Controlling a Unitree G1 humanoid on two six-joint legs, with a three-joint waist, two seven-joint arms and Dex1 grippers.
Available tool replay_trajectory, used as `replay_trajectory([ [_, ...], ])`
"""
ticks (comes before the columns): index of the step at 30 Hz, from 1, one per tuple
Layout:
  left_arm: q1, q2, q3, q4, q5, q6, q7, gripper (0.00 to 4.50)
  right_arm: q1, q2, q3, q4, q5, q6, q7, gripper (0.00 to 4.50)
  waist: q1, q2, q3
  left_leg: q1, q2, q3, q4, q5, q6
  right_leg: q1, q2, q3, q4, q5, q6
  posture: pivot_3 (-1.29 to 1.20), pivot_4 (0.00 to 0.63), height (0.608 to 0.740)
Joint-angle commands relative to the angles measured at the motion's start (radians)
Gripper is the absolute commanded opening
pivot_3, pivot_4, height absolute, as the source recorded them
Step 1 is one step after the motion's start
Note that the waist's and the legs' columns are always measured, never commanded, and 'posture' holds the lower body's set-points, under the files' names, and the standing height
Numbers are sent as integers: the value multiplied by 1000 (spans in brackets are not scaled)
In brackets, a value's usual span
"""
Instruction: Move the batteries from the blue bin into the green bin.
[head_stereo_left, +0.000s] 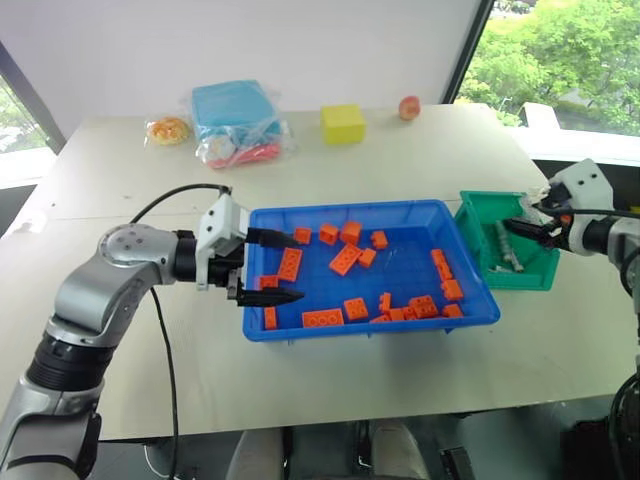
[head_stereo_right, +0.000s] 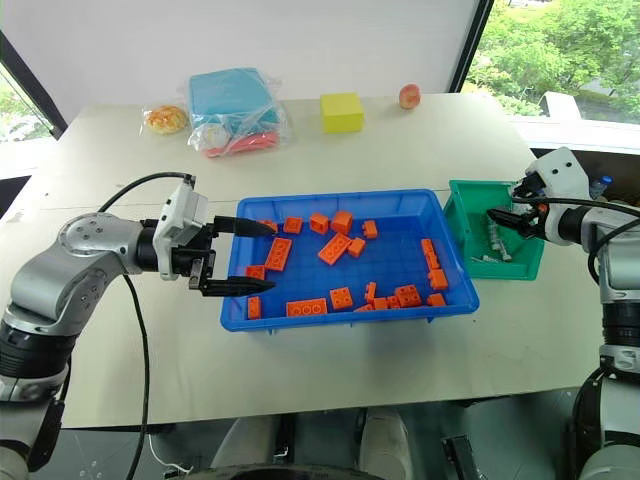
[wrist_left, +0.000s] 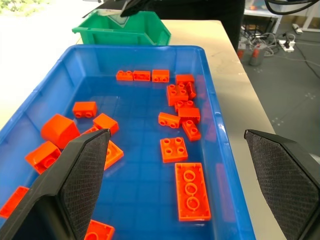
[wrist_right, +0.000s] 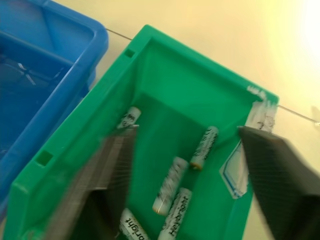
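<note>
Hovering over the green bin, right gripper spread wide and carrying nothing, placed above the open mouth so a drop falls inside rather than on the table. Lying on the bin floor, five batteries, scattered at loose angles as dropped items would. Waiting at the near-left end of the blue bin, left gripper parted and empty, poised over the rim, probably ready for another pick. Sitting in that tray, orange toy bricks; no battery discernible among them, so transfer looking complete or nearly so.
</note>
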Motion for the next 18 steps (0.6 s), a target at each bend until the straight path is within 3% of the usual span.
replay_trajectory([
  [1, 1, 12, 33, -9, -9, -10, -4, 4500, 43, -48, -55, -95, 50, -42, 58, 4063, 1, 0, 0, 0, 0, 0, 0, 0, 0, 0, 0, 0, 0, 0, 0, 0, 150, 704],
  [9, 86, 118, 184, -37, -77, 57, 0, 4500, 358, -200, -218, -326, 293, -112, 493, 4063, 0, 0, 0, 0, 2, -4, 0, -1, 1, 2, 0, 0, -1, -1, -1, 0, 150, 704],
  [18, 139, 164, 291, -64, -119, 88, 37, 4500, 347, -216, -206, -347, 349, -108, 523, 4063, 2, 1, 1, 0, 7, -2, 0, -3, -3, -3, 0, -2, -5, -2, -2, 0, 150, 704],
])
